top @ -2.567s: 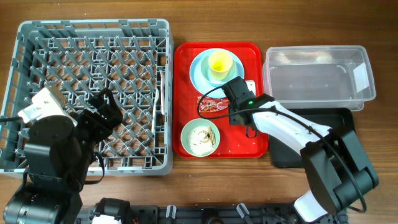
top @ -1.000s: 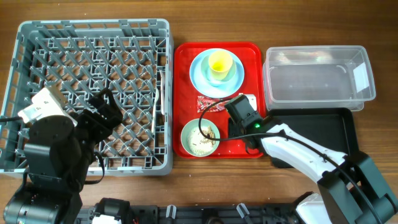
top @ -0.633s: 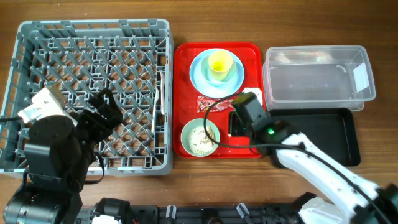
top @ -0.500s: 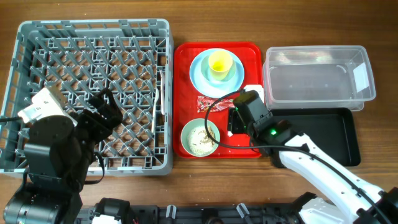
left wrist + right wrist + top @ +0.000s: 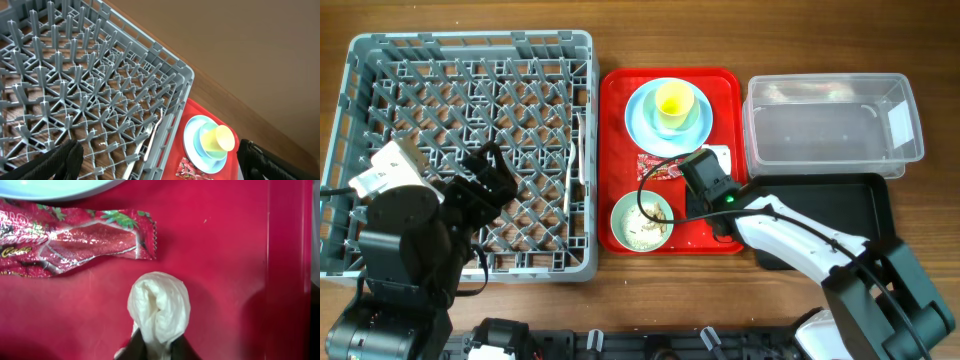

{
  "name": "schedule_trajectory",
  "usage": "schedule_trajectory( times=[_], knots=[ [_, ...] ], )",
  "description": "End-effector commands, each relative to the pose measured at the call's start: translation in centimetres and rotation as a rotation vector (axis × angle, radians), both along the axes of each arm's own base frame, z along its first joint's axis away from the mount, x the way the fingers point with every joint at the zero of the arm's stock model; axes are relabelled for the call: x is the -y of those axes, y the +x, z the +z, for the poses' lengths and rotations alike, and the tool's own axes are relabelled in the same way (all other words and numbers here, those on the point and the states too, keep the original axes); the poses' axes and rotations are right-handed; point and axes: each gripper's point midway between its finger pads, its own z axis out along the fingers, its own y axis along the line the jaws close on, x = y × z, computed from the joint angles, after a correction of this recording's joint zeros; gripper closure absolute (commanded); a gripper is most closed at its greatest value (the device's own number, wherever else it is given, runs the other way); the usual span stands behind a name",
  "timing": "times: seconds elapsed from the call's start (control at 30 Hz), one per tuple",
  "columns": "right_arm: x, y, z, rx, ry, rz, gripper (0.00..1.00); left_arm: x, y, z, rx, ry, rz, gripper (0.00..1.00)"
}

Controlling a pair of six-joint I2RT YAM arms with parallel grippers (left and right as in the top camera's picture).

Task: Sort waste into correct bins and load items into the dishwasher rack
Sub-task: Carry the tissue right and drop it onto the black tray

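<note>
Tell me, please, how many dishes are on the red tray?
4: a blue plate at the far end of the red tray, a light green bowl standing on that plate, a yellow cup in that bowl, and a green bowl at the near left corner. None appear hidden.

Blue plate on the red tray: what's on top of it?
A light green bowl with a small yellow cup in it sits on the blue plate, open side up. The plate surface beneath the bowl is covered and cannot be seen.

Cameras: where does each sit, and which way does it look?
Overhead: above the table, looking straight down; left arm and right arm show.
Left wrist: over the rack, looking across it toward the red tray; open left gripper at lower corners.
Right wrist: close above the tray; right gripper pinches the tissue.
Shared: the wrapper appears in all three.
</note>
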Motion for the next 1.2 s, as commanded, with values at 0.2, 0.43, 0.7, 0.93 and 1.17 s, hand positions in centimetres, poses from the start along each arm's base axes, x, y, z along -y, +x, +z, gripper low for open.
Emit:
schedule_trajectory(
  times=[0.2, 0.43, 0.7, 0.93, 1.17],
  knots=[
    [0.5, 2.7, 14.7, 0.308, 0.12, -0.037, 0.96, -0.3, 0.0, 0.4, 0.013, -0.009, 0.019, 0.0],
    [15.6, -4.7, 14.3, 0.167, 0.023, -0.751, 0.96, -0.3, 0.0, 0.4, 0.013, -0.009, 0.019, 0.0],
    [24.5, -8.4, 11.9, 0.123, -0.059, -1.158, 0.96, -0.3, 0.0, 0.4, 0.013, -0.009, 0.019, 0.0],
    [27.7, -10.5, 8.3, 0.114, -0.063, -1.323, 0.83, -0.3, 0.0, 0.4, 0.013, -0.009, 0.019, 0.0],
    [27.5, -9.9, 7.9, 0.084, -0.073, -1.206, 0.0, -0.3, 0.0, 0.4, 0.013, -0.009, 0.019, 0.0]
  ],
)
